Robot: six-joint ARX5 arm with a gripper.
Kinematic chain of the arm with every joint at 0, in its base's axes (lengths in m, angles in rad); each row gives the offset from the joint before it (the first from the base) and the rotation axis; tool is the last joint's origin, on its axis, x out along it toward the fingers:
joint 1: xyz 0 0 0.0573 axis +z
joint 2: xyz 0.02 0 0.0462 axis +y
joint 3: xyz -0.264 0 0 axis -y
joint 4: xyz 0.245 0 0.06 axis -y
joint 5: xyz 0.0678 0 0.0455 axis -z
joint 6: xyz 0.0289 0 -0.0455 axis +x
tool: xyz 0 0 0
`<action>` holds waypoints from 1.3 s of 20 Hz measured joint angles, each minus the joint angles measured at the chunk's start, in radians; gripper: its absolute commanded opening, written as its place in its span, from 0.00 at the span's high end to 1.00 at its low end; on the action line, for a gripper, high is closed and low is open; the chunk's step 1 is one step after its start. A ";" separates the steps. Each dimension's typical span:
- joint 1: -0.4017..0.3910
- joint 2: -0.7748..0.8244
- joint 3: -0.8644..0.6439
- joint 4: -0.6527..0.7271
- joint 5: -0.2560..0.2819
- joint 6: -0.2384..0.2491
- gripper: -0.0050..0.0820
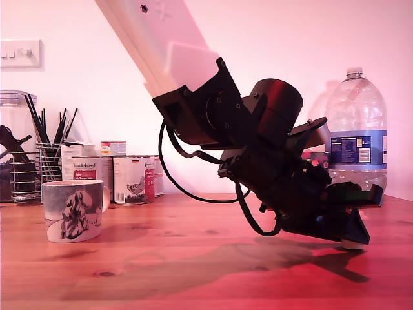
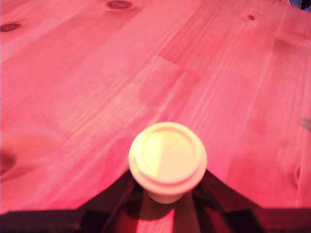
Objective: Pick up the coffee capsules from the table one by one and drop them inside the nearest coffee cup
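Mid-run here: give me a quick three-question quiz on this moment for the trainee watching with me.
1. True or false: the coffee capsule sits between the fingers of the tool, down near the table.
2. Multiple choice: in the exterior view, the coffee cup is (A) at the left, away from the tool; (B) directly under the tool; (C) behind the water bottle.
3. Fill in: the cans stand ______ the cup, by the wall.

Key: 1 true; 2 A; 3 behind.
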State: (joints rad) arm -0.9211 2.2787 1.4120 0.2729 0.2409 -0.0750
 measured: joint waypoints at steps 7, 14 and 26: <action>0.000 0.000 0.000 0.005 0.001 0.000 0.82; 0.000 -0.003 -0.004 0.012 0.001 0.011 0.82; 0.000 -0.275 -0.285 0.156 -0.084 0.018 0.82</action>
State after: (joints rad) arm -0.9211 2.0037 1.1275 0.4290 0.1566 -0.0566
